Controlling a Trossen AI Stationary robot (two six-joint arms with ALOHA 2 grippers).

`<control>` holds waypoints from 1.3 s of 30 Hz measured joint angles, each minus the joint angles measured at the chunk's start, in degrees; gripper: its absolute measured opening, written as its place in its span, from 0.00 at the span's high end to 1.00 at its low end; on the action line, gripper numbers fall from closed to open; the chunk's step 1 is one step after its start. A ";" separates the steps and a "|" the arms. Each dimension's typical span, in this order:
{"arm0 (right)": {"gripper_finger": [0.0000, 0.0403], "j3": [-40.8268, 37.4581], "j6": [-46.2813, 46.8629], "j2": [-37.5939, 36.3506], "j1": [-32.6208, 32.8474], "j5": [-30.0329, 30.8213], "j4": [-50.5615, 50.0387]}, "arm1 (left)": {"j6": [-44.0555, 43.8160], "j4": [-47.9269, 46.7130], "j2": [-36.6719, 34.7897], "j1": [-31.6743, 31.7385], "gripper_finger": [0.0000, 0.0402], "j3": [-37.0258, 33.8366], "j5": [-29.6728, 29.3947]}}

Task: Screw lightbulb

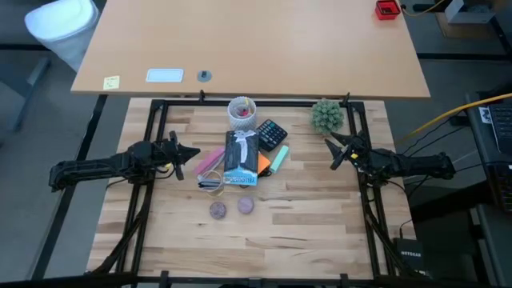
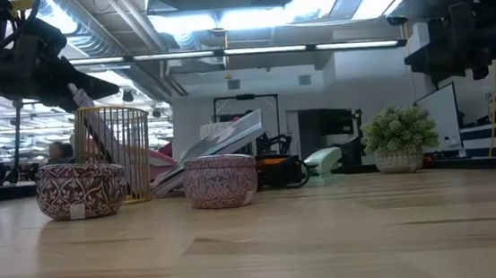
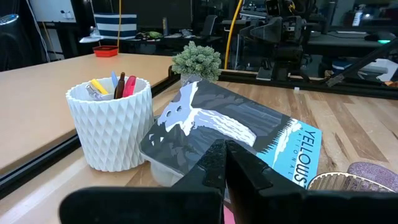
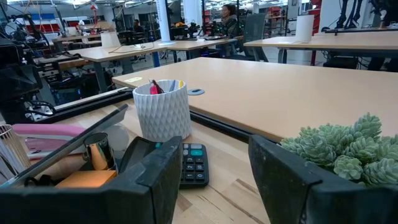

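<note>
At opposite edges of the cluttered pale wooden table [image 1: 304, 232], left gripper [image 1: 190, 152] pressed shut, right gripper [image 1: 332, 152] spread beside a small green potted plant [image 1: 326, 116], any blind reach risks toppling clutter around the lightbulb, nowhere clearly visible.

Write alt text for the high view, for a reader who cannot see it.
Two dark arms wait at the table's sides, left hand shut, right hand open, holding nothing. Between them lie a pen cup, book, calculator and two purple discs.
</note>
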 joint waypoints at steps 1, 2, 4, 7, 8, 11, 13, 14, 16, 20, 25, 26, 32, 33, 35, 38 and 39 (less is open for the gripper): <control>0.53 0.00 0.00 0.00 0.00 0.00 0.04 | 0.00 -0.02 0.00 0.01 1.00 0.00 0.00; 0.53 0.00 0.02 0.00 0.00 0.02 0.24 | 0.00 -0.02 0.00 0.00 1.00 0.00 -0.01; 0.53 0.00 0.02 -0.01 -0.01 0.01 0.29 | 0.00 -0.02 0.00 0.02 1.00 0.00 -0.01; 0.53 0.00 0.02 0.00 0.00 0.02 0.25 | 0.00 -0.02 0.00 0.02 1.00 0.02 -0.02; 0.53 0.00 0.02 0.00 0.00 0.02 0.28 | 0.00 -0.02 0.00 0.00 1.00 0.02 0.00; 0.53 0.00 0.00 -0.02 0.00 0.04 0.59 | 0.00 -0.02 0.00 0.01 1.00 0.01 -0.01; 0.53 0.00 0.00 0.00 0.00 0.70 0.66 | 0.00 -0.02 0.00 0.01 1.00 0.00 -0.02; 0.53 0.00 0.00 0.00 -0.01 0.91 0.52 | 0.00 0.00 0.00 0.02 1.00 0.01 -0.02; 0.53 0.00 0.00 -0.01 -0.01 1.04 -0.12 | 0.00 0.00 0.00 0.02 1.00 0.00 0.00; 0.53 0.00 -0.01 -0.01 0.00 -1.03 -0.42 | -0.01 0.00 0.00 0.00 1.00 0.00 -0.02; 0.53 0.00 0.05 -0.02 -0.02 -4.00 -0.37 | 0.00 0.00 -0.01 0.02 1.00 0.01 -0.01; 0.53 0.00 0.06 -0.02 0.00 -5.14 -0.34 | 0.00 0.00 -0.01 0.01 1.00 0.01 -0.01; 0.53 -0.02 0.11 0.00 0.00 -9.05 2.57 | 0.00 0.53 -0.02 0.02 1.00 0.02 -0.02; 0.53 -0.02 0.11 0.01 0.00 -9.84 4.24 | 0.00 0.51 -0.02 0.02 1.00 0.00 -0.02; 0.53 -0.02 -1.14 0.48 -0.02 -12.10 8.61 | 0.00 0.53 -0.02 0.00 1.00 0.02 -0.02; 0.53 -0.02 -5.80 2.87 0.00 -14.74 14.99 | 0.00 0.53 0.00 0.00 1.00 0.00 -0.02; 0.53 -0.02 -7.47 4.12 0.00 -14.96 17.06 | 0.00 0.52 0.00 0.00 1.00 0.01 -0.02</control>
